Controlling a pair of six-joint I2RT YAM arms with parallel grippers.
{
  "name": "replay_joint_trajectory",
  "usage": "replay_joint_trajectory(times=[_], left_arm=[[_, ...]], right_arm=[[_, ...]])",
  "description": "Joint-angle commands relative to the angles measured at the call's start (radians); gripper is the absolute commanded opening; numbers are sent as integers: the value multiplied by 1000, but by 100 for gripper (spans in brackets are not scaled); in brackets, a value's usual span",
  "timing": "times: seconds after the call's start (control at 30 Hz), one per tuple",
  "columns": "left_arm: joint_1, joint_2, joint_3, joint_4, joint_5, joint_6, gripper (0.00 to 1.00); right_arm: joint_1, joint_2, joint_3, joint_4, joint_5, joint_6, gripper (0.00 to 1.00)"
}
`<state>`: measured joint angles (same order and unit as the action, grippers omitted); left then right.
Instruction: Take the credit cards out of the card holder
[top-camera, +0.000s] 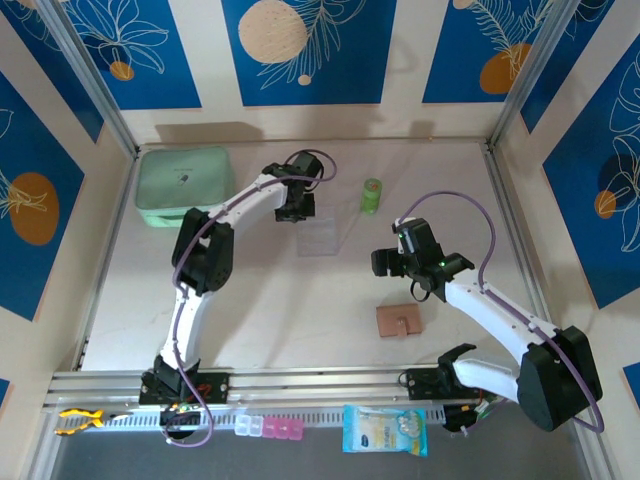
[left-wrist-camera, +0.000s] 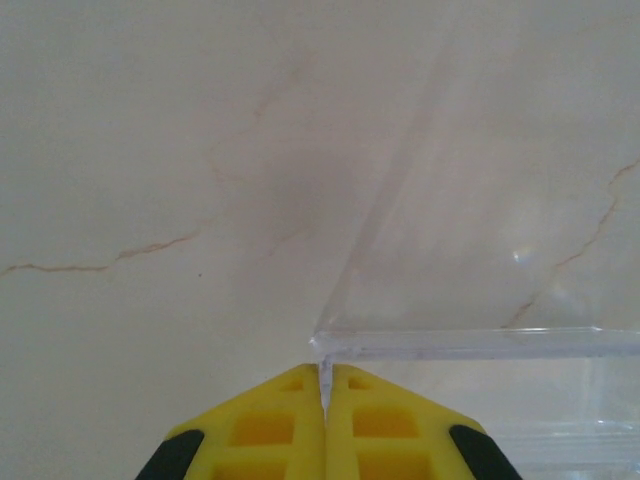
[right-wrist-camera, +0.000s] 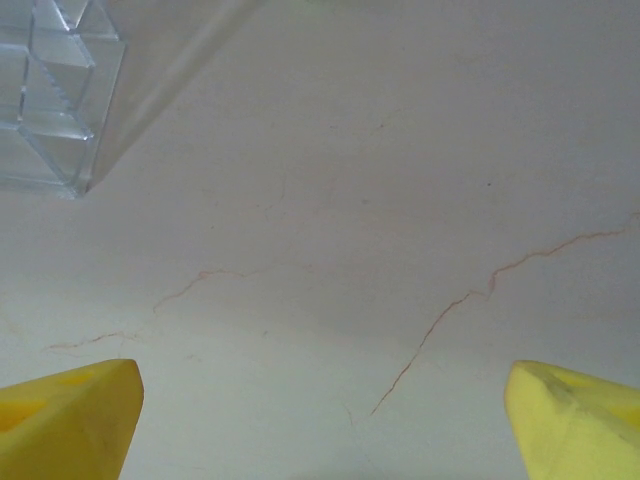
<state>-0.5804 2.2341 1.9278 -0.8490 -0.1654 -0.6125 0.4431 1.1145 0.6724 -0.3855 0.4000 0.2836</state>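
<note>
Honestly the holder (top-camera: 400, 321) lies closed on the counter (top-camera: 300, 310) just base-side of the spread right gripper (top-camera: 405, 265), way nearer it than the left gripper (top-camera: 297, 215), pressed shut at the box (top-camera: 318, 240) corner.

1 card holder (top-camera: 400, 321), 1 clear box (top-camera: 318, 238), 1 pouch (top-camera: 185, 186), 1 green cylinder (top-camera: 371, 195).

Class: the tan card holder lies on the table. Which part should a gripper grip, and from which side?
Probably come straight down with the open right gripper, which is nearer, fingers pinching the card holder across its near and far long edges. It lies flat and closed, so only its outline offers a hold, and that span looks narrower.
</note>
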Motion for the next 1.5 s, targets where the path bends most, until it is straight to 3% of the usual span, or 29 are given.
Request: replay_joint_trajectory(times=[0.0, 0.3, 0.7, 1.47], left_arm=[[-7, 42, 61, -33, 1, -24, 0], [-2, 128, 182, -85, -5, -26, 0], [-1, 100, 171, -79, -2, -20, 13], [-4, 48, 139, -12, 55, 11, 17]], right_arm=[[-7, -4, 15, 10, -29, -18, 93], [-15, -4, 15, 2, -35, -26, 94], [-15, -18, 19, -13, -45, -16, 94], [-4, -45, 21, -33, -54, 21, 94]])
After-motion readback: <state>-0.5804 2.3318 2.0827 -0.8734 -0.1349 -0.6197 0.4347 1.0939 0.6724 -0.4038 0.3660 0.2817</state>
